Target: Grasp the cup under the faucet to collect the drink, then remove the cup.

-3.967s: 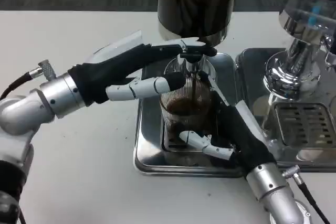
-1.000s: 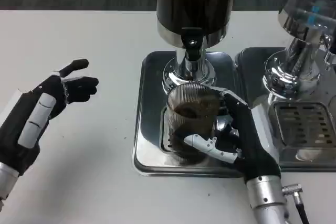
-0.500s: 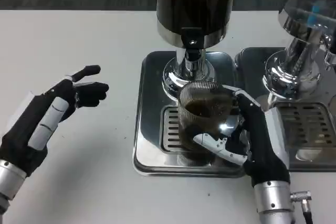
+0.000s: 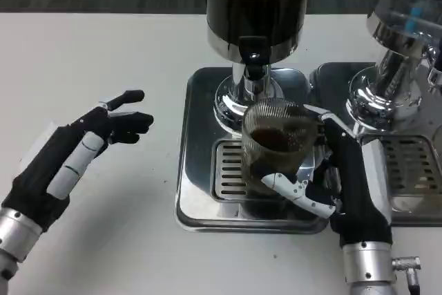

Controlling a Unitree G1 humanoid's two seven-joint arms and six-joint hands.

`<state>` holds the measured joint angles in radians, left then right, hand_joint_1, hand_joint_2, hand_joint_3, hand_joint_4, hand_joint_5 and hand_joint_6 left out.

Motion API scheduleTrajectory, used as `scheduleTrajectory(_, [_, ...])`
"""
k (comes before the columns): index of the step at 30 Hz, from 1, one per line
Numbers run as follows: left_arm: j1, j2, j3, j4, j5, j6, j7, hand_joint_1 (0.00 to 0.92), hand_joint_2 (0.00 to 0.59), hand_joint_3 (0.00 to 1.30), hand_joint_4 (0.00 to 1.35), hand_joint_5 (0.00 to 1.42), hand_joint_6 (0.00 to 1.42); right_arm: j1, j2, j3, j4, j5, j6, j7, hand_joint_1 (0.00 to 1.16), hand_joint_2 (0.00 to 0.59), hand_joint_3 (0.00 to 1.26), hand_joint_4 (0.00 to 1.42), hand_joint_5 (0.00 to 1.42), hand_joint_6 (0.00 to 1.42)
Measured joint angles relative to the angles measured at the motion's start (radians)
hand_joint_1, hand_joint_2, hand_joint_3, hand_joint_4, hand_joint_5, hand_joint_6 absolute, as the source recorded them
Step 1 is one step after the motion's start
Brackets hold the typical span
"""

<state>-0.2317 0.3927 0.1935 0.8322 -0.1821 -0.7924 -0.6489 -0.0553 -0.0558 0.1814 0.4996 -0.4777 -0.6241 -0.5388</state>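
Right hand point(image 4: 338, 184) is wrapped around the upright cup point(image 4: 276, 144), at its 4 o'clock; left hand point(image 4: 76, 153) is spread, well apart.

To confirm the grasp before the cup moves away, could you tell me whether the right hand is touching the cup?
Touching. In the head view the right hand wraps the ribbed cup, with a finger lying across its front and the palm against its right side.

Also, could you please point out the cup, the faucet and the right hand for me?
cup point(image 4: 276, 144): head view, on its ribbed side wall.
faucet point(image 4: 253, 56): head view, on the black spout.
right hand point(image 4: 343, 170): head view, on the black back of the hand.
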Motion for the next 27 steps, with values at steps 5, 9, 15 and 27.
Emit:
scheduleTrajectory(5, [-0.001,0.017,-0.016,0.001,0.039,-0.034,0.020,0.000,0.169,0.21,0.29,0.28,0.30,0.042,-0.020,-0.014,-0.058,0.000,0.000,0.014,0.78,0.202,0.65,0.78,0.94,1.25])
scheduleTrajectory(9, [-0.002,0.028,-0.022,0.001,0.053,-0.058,0.033,0.000,0.169,0.21,0.29,0.28,0.30,0.076,-0.035,-0.024,-0.104,0.002,0.001,0.028,0.78,0.199,0.65,0.78,0.95,1.26])
scheduleTrajectory(15, [-0.003,0.038,-0.044,-0.004,0.079,-0.087,0.039,0.000,0.169,0.21,0.28,0.27,0.29,0.136,-0.041,-0.035,-0.182,0.006,0.004,0.069,0.78,0.196,0.65,0.79,0.95,1.26])
scheduleTrajectory(27, [0.052,0.089,-0.086,-0.111,0.096,-0.162,0.039,0.000,0.166,0.21,0.28,0.26,0.29,0.232,-0.048,-0.045,-0.323,0.016,0.008,0.150,0.78,0.197,0.67,0.79,0.95,1.26])
